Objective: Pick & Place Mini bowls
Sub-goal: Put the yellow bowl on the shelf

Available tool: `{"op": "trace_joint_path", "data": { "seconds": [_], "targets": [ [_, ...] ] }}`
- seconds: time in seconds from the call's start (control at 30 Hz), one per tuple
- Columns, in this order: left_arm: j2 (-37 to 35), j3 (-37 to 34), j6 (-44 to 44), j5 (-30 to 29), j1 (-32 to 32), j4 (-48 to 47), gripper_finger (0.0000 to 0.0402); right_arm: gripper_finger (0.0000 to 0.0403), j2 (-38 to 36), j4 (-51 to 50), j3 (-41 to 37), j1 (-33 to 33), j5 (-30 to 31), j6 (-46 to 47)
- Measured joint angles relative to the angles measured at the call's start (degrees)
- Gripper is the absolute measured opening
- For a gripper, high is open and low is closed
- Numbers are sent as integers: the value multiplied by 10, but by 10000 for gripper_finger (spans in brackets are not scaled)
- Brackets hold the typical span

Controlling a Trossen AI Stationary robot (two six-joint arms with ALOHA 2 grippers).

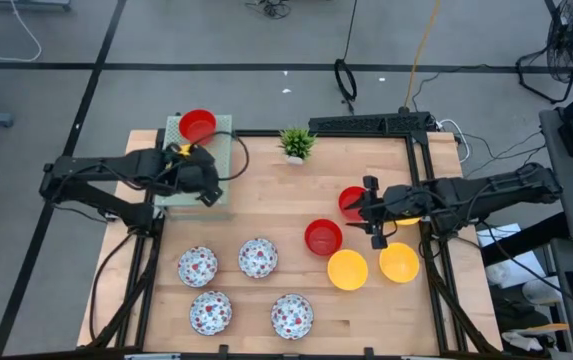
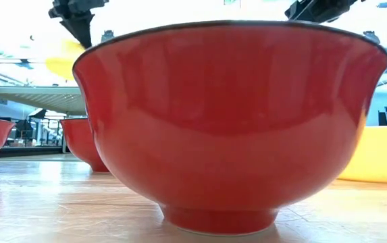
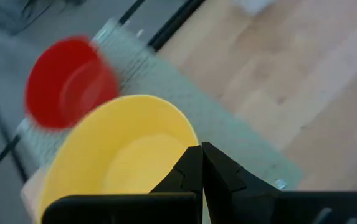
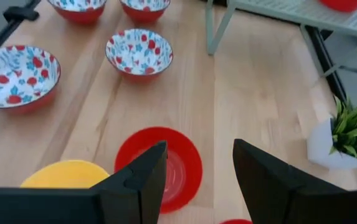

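Left pincer (image 3: 202, 163) grips a glossy yellow mini bowl (image 3: 119, 155) by its thin rim, above the green rack (image 3: 184, 102). Right pincer (image 4: 197, 168) released over red bowl (image 4: 175, 163). Rigid, slick, breakable.

2 dark jointed arms, black cables; right claw (image 4: 195, 180): blocky black fingers.

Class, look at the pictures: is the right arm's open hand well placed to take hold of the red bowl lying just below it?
Probably yes. The right hand is open above the red bowl, and nothing lies between them; the yellow bowl sits to one side.
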Motion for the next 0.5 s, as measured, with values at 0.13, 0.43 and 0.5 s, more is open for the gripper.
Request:
{"op": "trace_joint_path", "data": {
  "seconds": [0.13, 0.43, 0.5],
  "targets": [
    [-2, -7, -74, -15, 0, -40, 0, 171, 0, 7, -12, 0, 0, 0],
    [-11, -94, -173, -26, 0, -39, 0, 171, 0, 6, -38, 0, 0, -2],
    [-11, -108, -192, -36, 0, -40, 0, 171, 0, 6, -38, 0, 0, -2]
  ]
}}
